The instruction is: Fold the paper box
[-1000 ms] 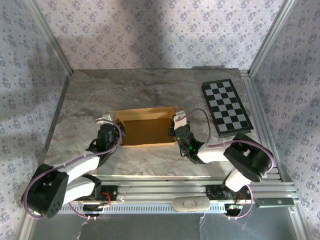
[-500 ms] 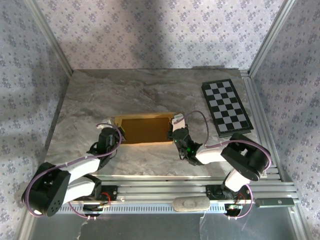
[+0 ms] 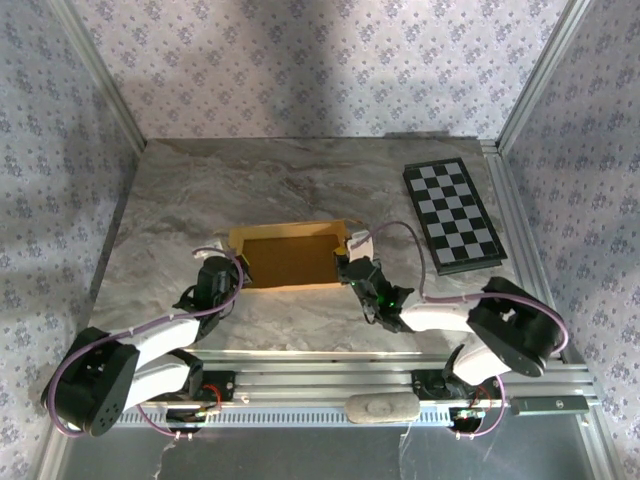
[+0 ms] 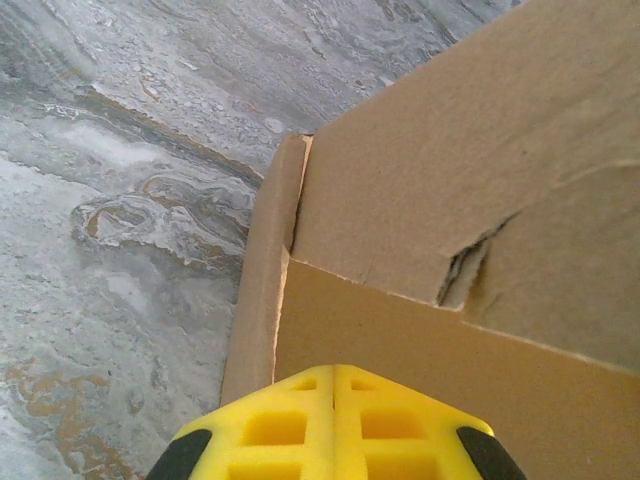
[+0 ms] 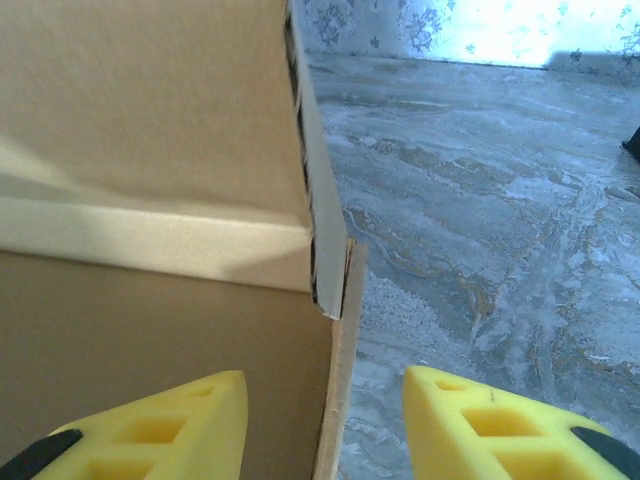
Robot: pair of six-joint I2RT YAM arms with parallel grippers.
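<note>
Marble tabletop [image 3: 200,190]: right claw [image 5: 322,400] has opened, straddling paper box [image 3: 290,258] wall.

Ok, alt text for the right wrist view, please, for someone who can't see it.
The right gripper, yellow fingers open, straddles the upright side wall of the tan paper box: one finger over the box's inside, the other over the grey marbled table. Patterned wallpaper shows far behind.

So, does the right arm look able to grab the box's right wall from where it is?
Probably yes: the right gripper is open and straddles the right wall of the box, nothing in between.
</note>
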